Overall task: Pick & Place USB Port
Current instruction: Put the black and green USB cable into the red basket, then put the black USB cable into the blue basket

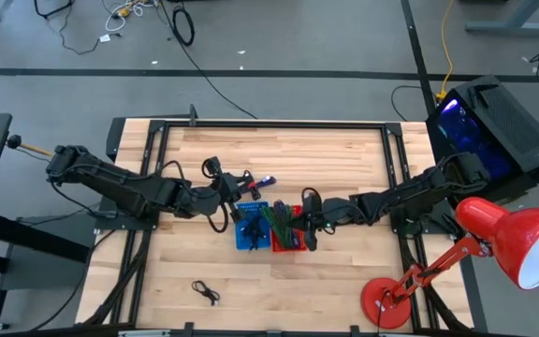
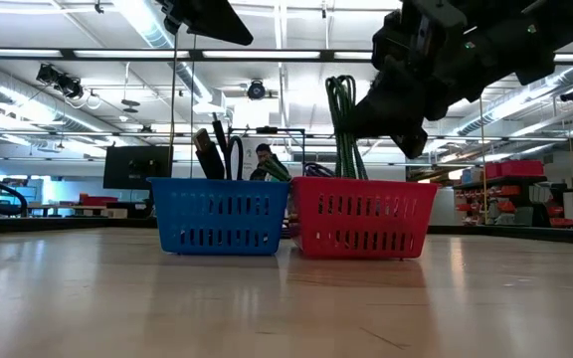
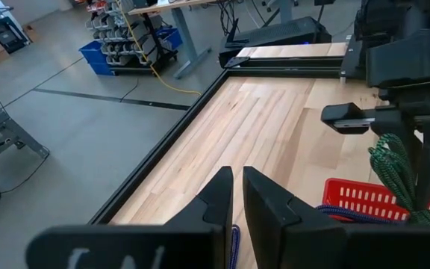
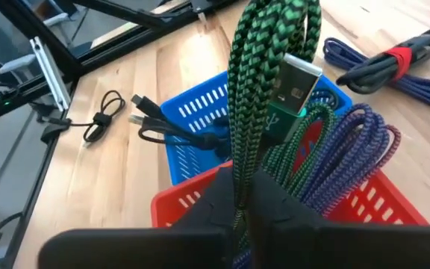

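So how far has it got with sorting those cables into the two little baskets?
Partly done. The blue basket already holds dark cables, and the red basket holds green and purple braided ones. In hand: the right pincer is shut on a green braided USB cable above the red basket. Left to do: a bundled cable beyond the baskets and a small black cable near the table's front edge lie loose. The left pincer hovers nearby.

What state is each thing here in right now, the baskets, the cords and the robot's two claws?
Red basket: upright, holding cables.
Blue basket: upright, holding black cables.
Green cable: pinched, hanging into red basket.
Right tool: shut on green cable.
Left tool: nearly shut, empty.
Lamp: standing.
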`<move>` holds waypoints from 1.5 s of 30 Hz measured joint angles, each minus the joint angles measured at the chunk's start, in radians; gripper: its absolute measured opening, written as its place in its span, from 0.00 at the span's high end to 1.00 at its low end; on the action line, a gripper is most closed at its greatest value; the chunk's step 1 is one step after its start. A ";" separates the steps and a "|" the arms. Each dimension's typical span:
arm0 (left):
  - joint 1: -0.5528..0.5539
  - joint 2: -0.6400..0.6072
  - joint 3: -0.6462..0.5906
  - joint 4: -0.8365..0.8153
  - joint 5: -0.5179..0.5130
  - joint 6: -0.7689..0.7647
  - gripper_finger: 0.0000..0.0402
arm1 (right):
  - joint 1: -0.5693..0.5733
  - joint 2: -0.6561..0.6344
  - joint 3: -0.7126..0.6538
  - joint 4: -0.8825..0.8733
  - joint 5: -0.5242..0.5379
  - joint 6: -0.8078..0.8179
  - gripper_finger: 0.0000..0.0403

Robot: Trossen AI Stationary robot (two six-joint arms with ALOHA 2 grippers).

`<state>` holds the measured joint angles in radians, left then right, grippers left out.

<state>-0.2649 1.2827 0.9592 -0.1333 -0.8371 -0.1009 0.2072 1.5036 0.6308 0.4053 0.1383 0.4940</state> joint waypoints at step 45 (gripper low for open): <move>0.378 0.119 0.000 -0.448 0.311 0.664 0.90 | -0.015 0.000 0.000 0.186 0.053 -0.185 0.61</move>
<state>0.1127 1.4019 0.9592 -0.5809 -0.5265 0.5630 0.1924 1.5036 0.6308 0.5915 0.1908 0.3088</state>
